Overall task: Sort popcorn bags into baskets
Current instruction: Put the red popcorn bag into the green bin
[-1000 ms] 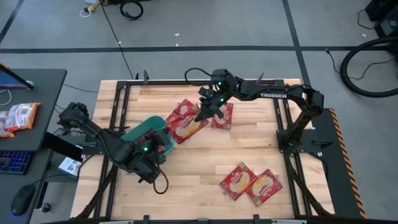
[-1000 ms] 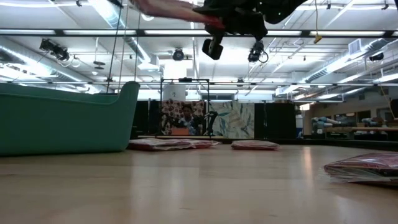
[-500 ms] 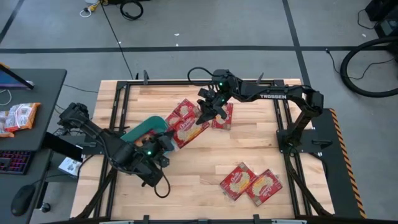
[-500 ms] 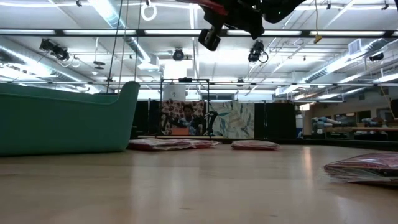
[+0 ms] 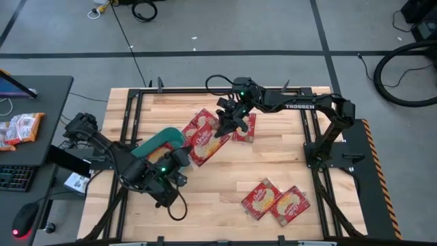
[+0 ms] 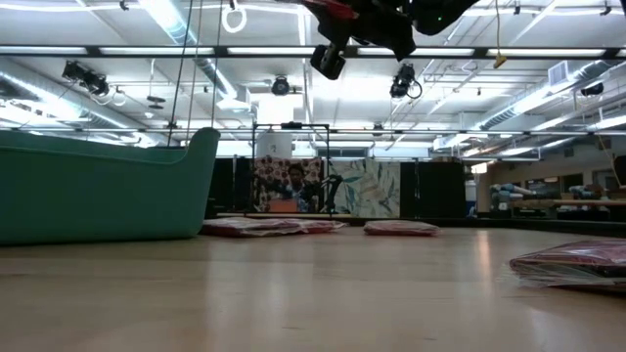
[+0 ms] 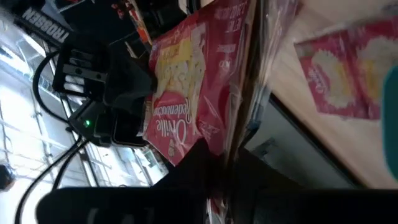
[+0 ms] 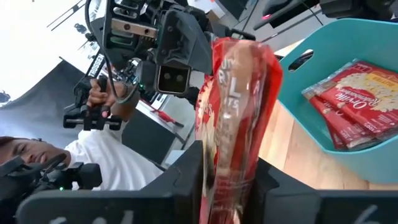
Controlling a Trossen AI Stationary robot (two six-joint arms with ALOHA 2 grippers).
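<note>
High view: "TROSSEN" lettering on right arm. Right gripper (image 5: 223,128) and left gripper (image 5: 183,154) both clamp same popcorn bag (image 5: 205,139), held off bench (image 5: 218,184) beside teal basket (image 5: 158,139); since half second ago, left gripper edged nearer bag.
Low view: spare bags (image 6: 401,228) flat on bench.
Left wrist view: bag reads "Orville Redenbacher's", jaws closed on its edge.
Right wrist view: jaws pinch bag (image 8: 239,99) edge-on; basket (image 8: 348,37) holds more bags (image 8: 357,102).

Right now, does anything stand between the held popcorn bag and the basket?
Nothing loose. The popcorn bag hangs beside the teal basket, gripped by the right gripper and the left gripper, which sits at the rim.
</note>
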